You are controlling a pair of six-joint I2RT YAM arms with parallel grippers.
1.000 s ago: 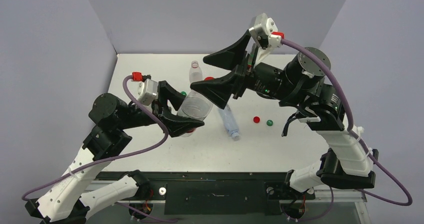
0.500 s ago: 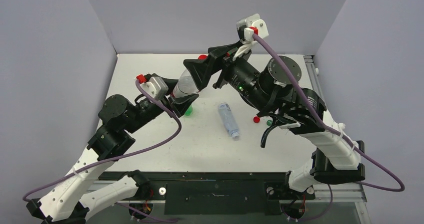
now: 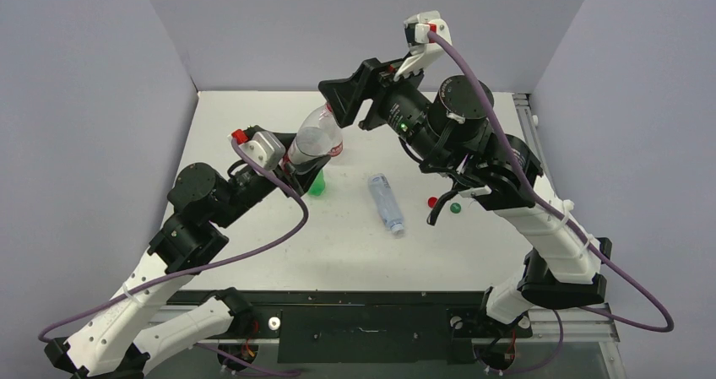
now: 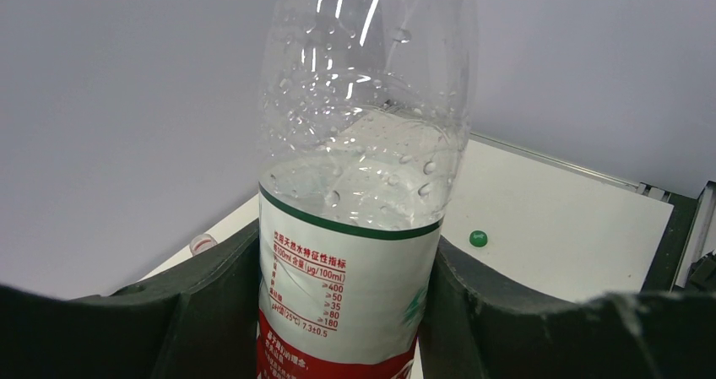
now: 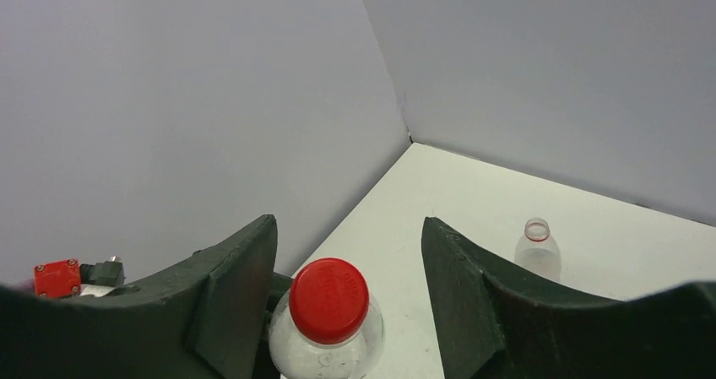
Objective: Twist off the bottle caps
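The right arm's dark fingers [image 5: 236, 286] are spread wide, one on each side of the round red plastic screw cap [image 5: 328, 300], and neither touches it. The cap sits low between them. I judge that the right gripper [image 5: 348, 244] should advance until its pads flank the cap's side squarely, close firmly, then turn about the neck's axis — off-centre, they would likely slip off so small a target.

The left arm's fingers [image 4: 211, 303] pinch the clear plastic bottle with a red-and-white label [image 4: 363, 143] at the label band and hold it tilted. This grip must resist the twist, and the thin wall looks apt to dent or spin inside the left gripper [image 4: 346, 299].

The cap is matte and flat-topped. The bottle is glossy and round-shouldered, beaded with droplets, with a smooth printed label.

Farther out on the white table [image 3: 355, 252] are a green plastic bottle [image 3: 317, 185], a pale-blue unlabelled bottle [image 3: 385, 202] lying on its side, and two loose caps — a small red cap [image 3: 432, 201] and a small green cap [image 3: 455, 208].
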